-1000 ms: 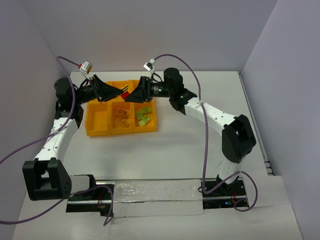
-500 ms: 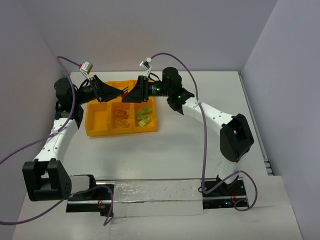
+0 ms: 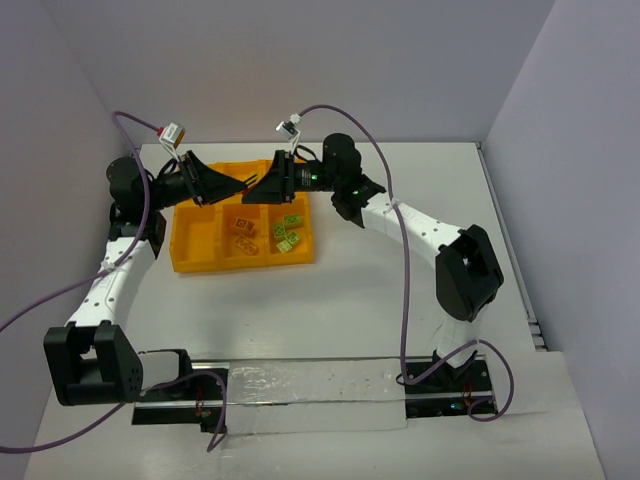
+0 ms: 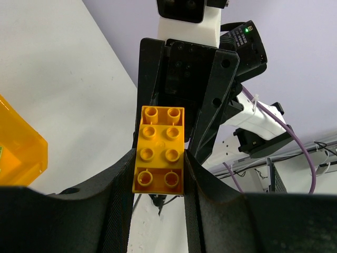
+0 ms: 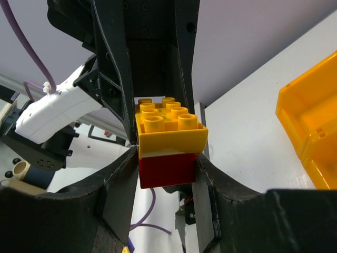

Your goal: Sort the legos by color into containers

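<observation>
A yellow lego (image 4: 160,138) sits clamped between the fingers of my left gripper (image 4: 158,161), which is shut on it. It is stacked on a red lego (image 5: 167,169), and my right gripper (image 5: 166,164) is shut on that red one, with the yellow lego (image 5: 169,125) jutting beyond. The two grippers (image 3: 240,186) (image 3: 262,189) meet nose to nose above the back row of the orange-yellow tray (image 3: 196,245). From above, the stacked pair is hidden between them. Several lime green legos (image 3: 287,235) lie in the front right container and yellow legos (image 3: 243,228) in the front middle one.
The tray's corner (image 5: 310,126) shows at the right of the right wrist view. Purple cables (image 3: 130,130) loop over both arms. The walls stand close behind and to the left of the tray.
My right gripper has barely moved, but its jaws have narrowed onto the red lego. The left arm has stayed put, still holding the yellow lego.
</observation>
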### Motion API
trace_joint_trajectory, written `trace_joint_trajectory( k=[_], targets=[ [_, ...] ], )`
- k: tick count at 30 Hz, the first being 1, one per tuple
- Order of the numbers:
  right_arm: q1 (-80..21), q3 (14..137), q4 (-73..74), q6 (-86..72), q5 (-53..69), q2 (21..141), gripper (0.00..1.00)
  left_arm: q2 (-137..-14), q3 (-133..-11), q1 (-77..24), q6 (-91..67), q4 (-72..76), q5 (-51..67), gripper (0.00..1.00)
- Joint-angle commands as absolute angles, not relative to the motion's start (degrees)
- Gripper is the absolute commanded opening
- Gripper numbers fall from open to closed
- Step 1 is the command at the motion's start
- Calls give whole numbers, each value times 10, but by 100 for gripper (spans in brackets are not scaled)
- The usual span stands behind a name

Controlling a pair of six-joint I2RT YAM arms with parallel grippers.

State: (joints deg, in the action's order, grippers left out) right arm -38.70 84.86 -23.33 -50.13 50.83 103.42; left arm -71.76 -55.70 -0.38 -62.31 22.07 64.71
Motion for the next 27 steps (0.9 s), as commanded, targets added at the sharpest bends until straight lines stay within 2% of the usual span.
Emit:
trace_joint_trajectory(
  k=[1,9,18,27],
  targets=[
    [-392,866,-269,-493,512,1028,0,-702,-564,-5,-590,205,651,0],
    [-392,806,-206,-439,489,1007,0,-704,-600,-4,-532,121,634,0],
    [-395,774,-185,-424,484,992,0,-713,-618,-2,-519,104,619,0],
    [-396,738,-260,-471,525,983,0,-729,-635,-2,-536,134,628,0]
  ],
)
